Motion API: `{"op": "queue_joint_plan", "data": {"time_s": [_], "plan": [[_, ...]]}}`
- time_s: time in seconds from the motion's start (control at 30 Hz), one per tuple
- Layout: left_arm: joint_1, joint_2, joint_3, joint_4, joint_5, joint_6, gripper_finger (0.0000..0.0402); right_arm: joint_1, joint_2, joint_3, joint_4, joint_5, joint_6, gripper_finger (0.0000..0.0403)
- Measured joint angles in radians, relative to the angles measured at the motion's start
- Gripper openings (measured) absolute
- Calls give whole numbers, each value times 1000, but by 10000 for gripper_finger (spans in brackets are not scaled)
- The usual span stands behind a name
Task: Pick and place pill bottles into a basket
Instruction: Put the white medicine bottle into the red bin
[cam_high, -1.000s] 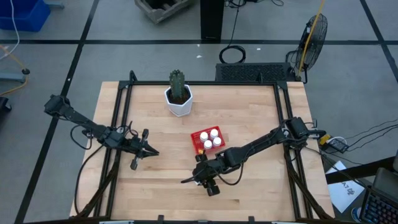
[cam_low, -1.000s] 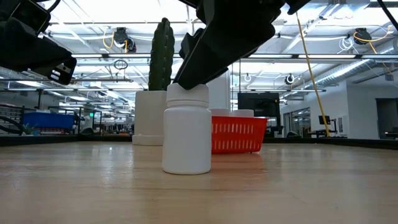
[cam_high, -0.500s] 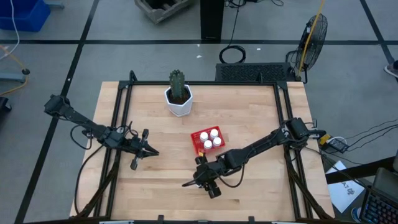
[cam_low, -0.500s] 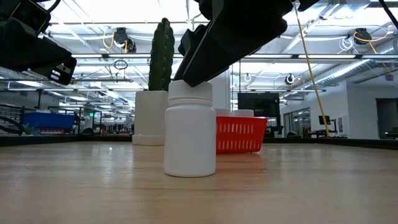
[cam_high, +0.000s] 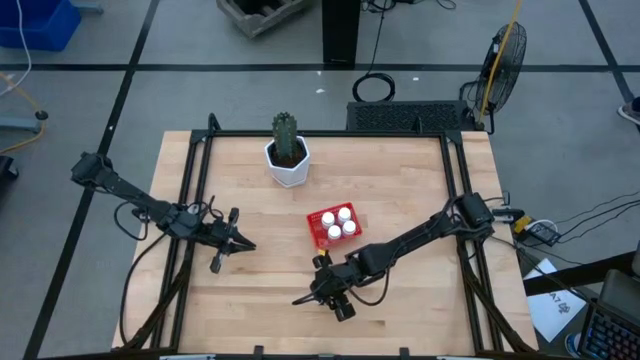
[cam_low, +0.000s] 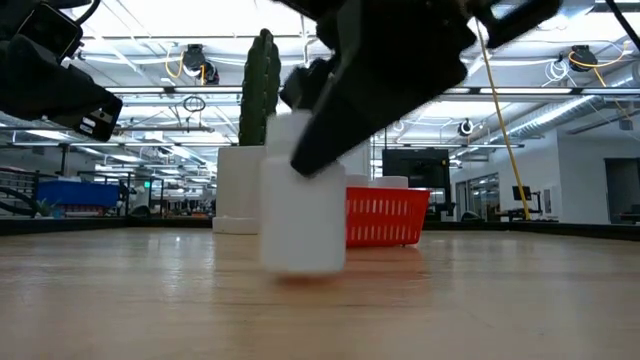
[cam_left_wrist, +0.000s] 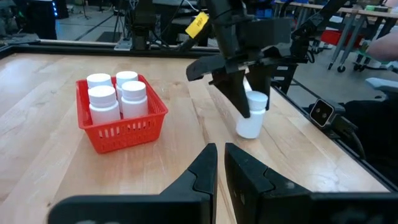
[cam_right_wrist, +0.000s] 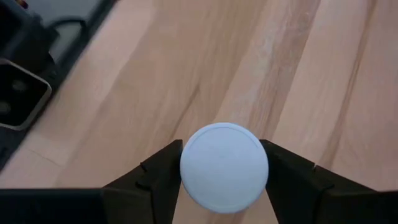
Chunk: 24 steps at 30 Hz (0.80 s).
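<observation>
Right pincer (cam_right_wrist: 224, 171) pinching last pill bottle (cam_left_wrist: 252, 114), upright, barely clear of worktop (cam_high: 260, 300). Red basket (cam_high: 322, 232) with four bottles just beyond, toward cactus pot (cam_high: 288, 165). Left pincer (cam_left_wrist: 221, 163) pressed together, idle, farther off.

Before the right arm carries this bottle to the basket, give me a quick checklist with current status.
1. Grip: right end effector has a finger on each side of the pill bottle cap. Ok.
2. Lift: bottle base appears just off the table, blurred in the low view. Cannot tell.
3. Bottle upright: essentially upright in the left wrist view. Ok.
4. Basket space: four bottles already fill most of it; free slot unclear. Cannot tell.
5. Path: left end effector is parked off to the side, away from the basket. Ok.
6. Cactus pot stands beyond the basket, off the route. Ok.
</observation>
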Motion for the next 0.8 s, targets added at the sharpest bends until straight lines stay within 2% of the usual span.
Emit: {"op": "queue_joint_plan", "data": {"time_s": [0.27, 0.47, 0.67, 0.8], "plan": [[0, 0, 0, 3, 0, -1, 35, 0, -2, 0, 5, 4, 3, 195], [0, 0, 0, 3, -1, -1, 35, -13, -34, 0, 3, 9, -12, 158], [0, 0, 0, 5, -2, -1, 35, -44, -133, 0, -82, 159, -78, 169], [0, 0, 0, 7, -2, -1, 35, -86, -193, 0, -99, 221, -123, 172]]}}
